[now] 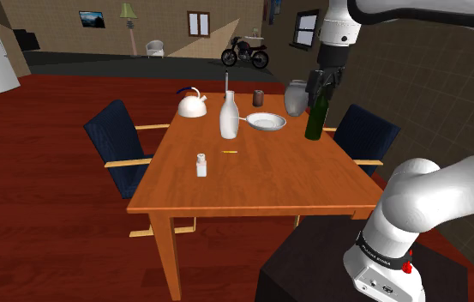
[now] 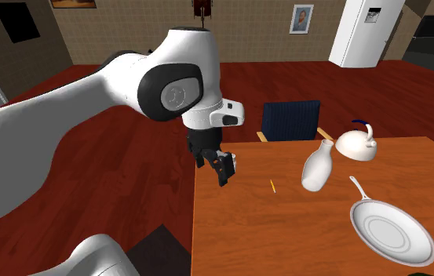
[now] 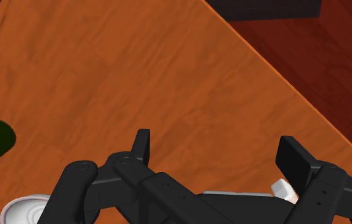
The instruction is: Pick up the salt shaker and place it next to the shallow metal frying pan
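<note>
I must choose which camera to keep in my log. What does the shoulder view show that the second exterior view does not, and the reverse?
The shoulder view adds the salt shaker, a grey jug and a motorcycle. The second exterior view adds a tall framed picture. Both share the table, the frying pan, the kettle and the gripper.

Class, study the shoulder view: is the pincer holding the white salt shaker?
No, the salt shaker stands by itself on the table, well apart from the pincer at the far side.

Table [image 1: 269,176] wood, smooth; pan [image 1: 266,121] plain wht.
</note>
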You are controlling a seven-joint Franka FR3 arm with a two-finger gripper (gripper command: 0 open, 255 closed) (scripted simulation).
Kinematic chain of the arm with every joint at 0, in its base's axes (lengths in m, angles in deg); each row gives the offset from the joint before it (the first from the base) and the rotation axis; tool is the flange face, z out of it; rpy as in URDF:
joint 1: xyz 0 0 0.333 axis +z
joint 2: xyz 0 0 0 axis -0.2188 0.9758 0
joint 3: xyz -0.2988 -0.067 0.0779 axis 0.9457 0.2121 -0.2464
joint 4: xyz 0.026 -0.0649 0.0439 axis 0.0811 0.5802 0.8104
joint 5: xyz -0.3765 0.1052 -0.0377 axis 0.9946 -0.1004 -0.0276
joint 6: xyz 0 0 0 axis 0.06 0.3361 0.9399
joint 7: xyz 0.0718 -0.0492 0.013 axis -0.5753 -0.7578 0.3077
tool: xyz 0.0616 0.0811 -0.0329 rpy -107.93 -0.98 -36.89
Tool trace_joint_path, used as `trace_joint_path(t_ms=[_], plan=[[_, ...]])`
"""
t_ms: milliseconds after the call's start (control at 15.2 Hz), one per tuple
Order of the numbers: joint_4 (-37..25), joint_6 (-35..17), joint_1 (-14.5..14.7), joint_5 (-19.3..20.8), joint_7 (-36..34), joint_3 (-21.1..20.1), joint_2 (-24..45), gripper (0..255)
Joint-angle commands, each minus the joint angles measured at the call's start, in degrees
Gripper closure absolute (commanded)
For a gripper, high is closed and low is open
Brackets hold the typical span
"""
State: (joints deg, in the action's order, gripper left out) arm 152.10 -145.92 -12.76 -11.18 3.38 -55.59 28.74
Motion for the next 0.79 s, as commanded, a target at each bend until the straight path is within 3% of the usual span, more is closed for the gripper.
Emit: trace_joint_path(t_ms=[0, 726], plan=[[0.0, 0.0, 0.0, 0.0, 0.0, 0.0, 0.0, 0], [-2.0, -15.0, 2.2, -2.0, -5.5, -5.4, 18.4, 0]])
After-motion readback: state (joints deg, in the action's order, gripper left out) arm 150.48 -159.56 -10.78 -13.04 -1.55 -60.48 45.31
